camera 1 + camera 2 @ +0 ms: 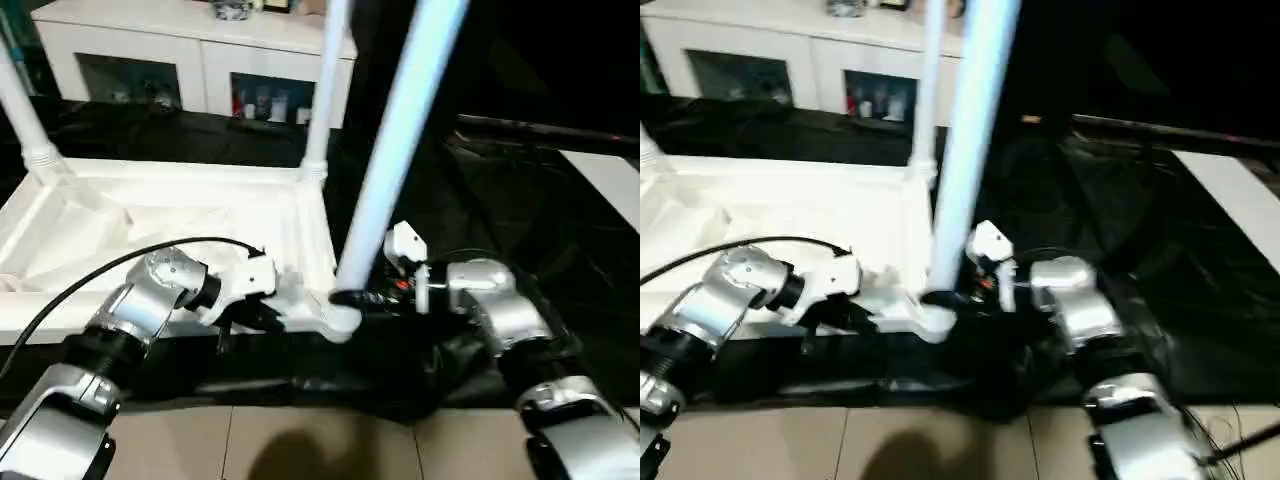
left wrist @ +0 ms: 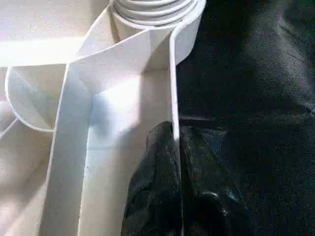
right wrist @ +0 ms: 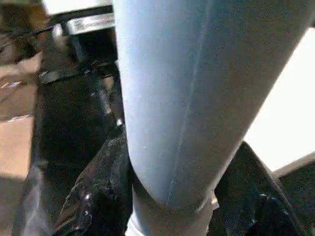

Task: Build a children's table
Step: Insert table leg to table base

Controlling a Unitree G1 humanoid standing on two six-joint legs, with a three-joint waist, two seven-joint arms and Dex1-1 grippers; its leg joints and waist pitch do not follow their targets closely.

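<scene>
The children's table's white tabletop (image 1: 200, 215) lies underside up on the black-sheeted worktable. Two white tube legs stand in its far corner sockets, one at the far right (image 1: 325, 90) and one at the far left (image 1: 20, 110). A third leg (image 1: 400, 130) rises tilted from the near right socket (image 1: 335, 318). My right gripper (image 1: 350, 298) is shut around this leg just above the socket, and its black fingers (image 3: 103, 196) flank the tube (image 3: 187, 98). My left gripper (image 1: 262, 318) is shut on the tabletop's near rim (image 2: 173, 73) close to that corner, pinching the thin wall.
A white cabinet (image 1: 150, 50) stands behind the worktable. A long flat white board (image 1: 610, 185) lies at the right on the black sheet (image 1: 500, 200). Tiled floor (image 1: 300, 440) shows below the table's front edge. A black cable (image 1: 100, 265) arcs over my left forearm.
</scene>
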